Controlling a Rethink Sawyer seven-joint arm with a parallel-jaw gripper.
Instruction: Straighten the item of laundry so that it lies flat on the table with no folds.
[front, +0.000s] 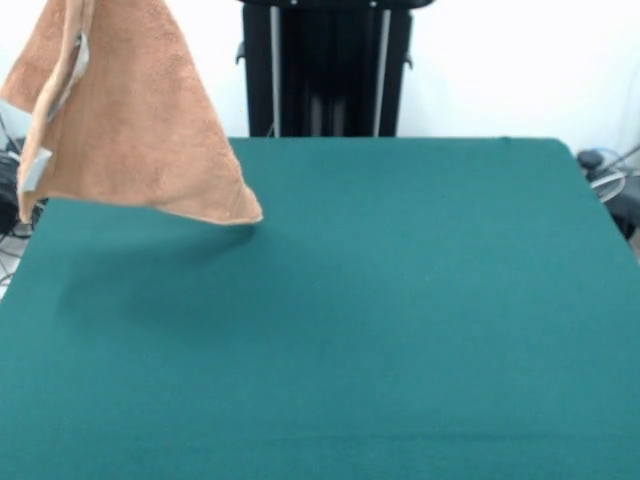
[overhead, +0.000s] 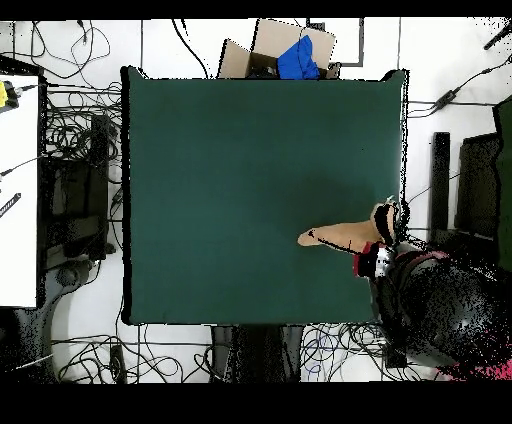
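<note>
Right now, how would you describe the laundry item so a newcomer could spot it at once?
Start from the dark green table. In the front view, look to its far left corner: the peach-orange terry towel hangs draped in the air above it. It is the only cloth there, with a pale tag.

I'm working in a robotics lab: a green felt bench (overhead: 230, 180) stands on a pale floor strewn with black cables (overhead: 75, 130), with a cardboard box (overhead: 262, 50) behind it and the robot's black pedestal (front: 325, 65) against a white wall

The towel (front: 140, 120) is nubbly peach terry cloth; the table (front: 380, 300) is matt green felt.
</note>
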